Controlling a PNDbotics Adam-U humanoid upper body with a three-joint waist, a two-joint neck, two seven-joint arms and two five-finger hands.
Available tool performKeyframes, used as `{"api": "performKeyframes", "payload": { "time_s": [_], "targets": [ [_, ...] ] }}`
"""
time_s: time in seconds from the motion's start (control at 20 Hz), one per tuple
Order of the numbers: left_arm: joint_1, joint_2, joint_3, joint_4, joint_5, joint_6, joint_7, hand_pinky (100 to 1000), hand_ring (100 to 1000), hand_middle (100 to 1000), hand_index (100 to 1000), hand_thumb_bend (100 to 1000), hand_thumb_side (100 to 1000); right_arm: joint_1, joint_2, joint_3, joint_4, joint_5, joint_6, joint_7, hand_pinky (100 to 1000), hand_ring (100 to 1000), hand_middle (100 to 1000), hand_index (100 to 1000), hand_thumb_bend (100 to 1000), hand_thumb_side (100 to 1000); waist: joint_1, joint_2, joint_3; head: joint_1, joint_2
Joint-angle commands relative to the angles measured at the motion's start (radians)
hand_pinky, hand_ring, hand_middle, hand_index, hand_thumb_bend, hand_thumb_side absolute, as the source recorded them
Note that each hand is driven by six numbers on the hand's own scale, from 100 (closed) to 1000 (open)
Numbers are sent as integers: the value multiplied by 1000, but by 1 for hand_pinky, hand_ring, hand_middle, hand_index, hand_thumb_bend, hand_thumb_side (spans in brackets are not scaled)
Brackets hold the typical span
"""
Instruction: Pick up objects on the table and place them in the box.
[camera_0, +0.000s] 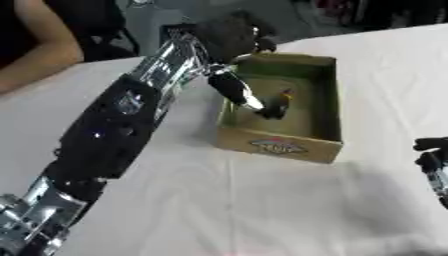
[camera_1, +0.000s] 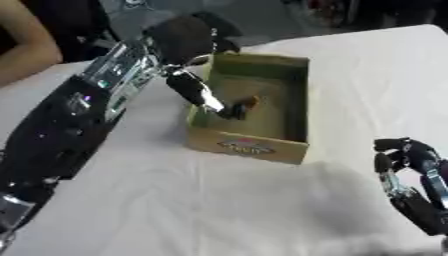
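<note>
Box (camera_0: 289, 145): open cardboard, at table (camera_1: 219, 210) centre. Left hand (camera_0: 229, 40) reaches in from 10 o'clock, fingers open at a small dark object (camera_0: 280, 106). Right hand (camera_1: 411, 180) idle at 4 o'clock, fingers relaxed.

The box (camera_0: 278, 145) bears a dark diamond-shaped logo with a little red on its front; its lettering is unreadable.

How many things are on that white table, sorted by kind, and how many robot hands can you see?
Cardboard box: 1
Small dark object with a bit of orange, inside the box at the left hand's fingertips: 1
Robot hands: 2, the left hand over the box, the right hand idle at the lower right
Total: 4
</note>
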Motion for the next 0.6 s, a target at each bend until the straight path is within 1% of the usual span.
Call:
{"api": "performKeyframes", "payload": {
  "time_s": [0.05, 0.1, 0.2, 0.3, 0.4, 0.55, 0.6],
  "targets": [
    [-10, -4, 49, 91, 59, 100, -25, 936, 959, 957, 936, 915, 1000, -5, -3, -1, -11, -6, -2, 2, 510, 583, 663, 784, 202, 785, -8, -14, 1, 4, -15],
    [-9, -7, 60, 120, 68, 131, -25, 937, 964, 966, 946, 832, 1000, -5, -3, -1, -11, -6, -2, 2, 510, 583, 663, 784, 202, 785, -8, -14, 1, 3, -16],
    [-4, -13, 88, 184, 71, 199, -11, 934, 964, 971, 954, 787, 1000, -5, -3, -1, -11, -6, -3, 2, 510, 583, 663, 784, 201, 785, -9, -14, 1, 2, -17],
    [0, -20, 114, 242, 71, 250, 13, 931, 961, 970, 956, 765, 1000, -5, -2, -2, -11, -6, -3, 2, 510, 583, 663, 784, 201, 785, -10, -13, 2, 2, -16],
    [3, -21, 135, 283, 71, 277, 40, 929, 958, 965, 953, 755, 1000, -4, -2, -2, -11, -6, -2, 1, 510, 583, 663, 784, 200, 785, -10, -13, 3, 2, -17],
    [7, -17, 153, 310, 73, 291, 76, 926, 952, 957, 949, 745, 1000, -4, -2, -3, -11, -5, -2, 1, 510, 583, 663, 784, 200, 785, -10, -13, 4, 0, -17],
    [8, -15, 156, 313, 75, 292, 86, 921, 947, 953, 946, 724, 1000, -3, -2, -3, -11, -5, -2, 1, 510, 583, 663, 784, 200, 787, -10, -13, 4, 0, -17]
  ]
}}
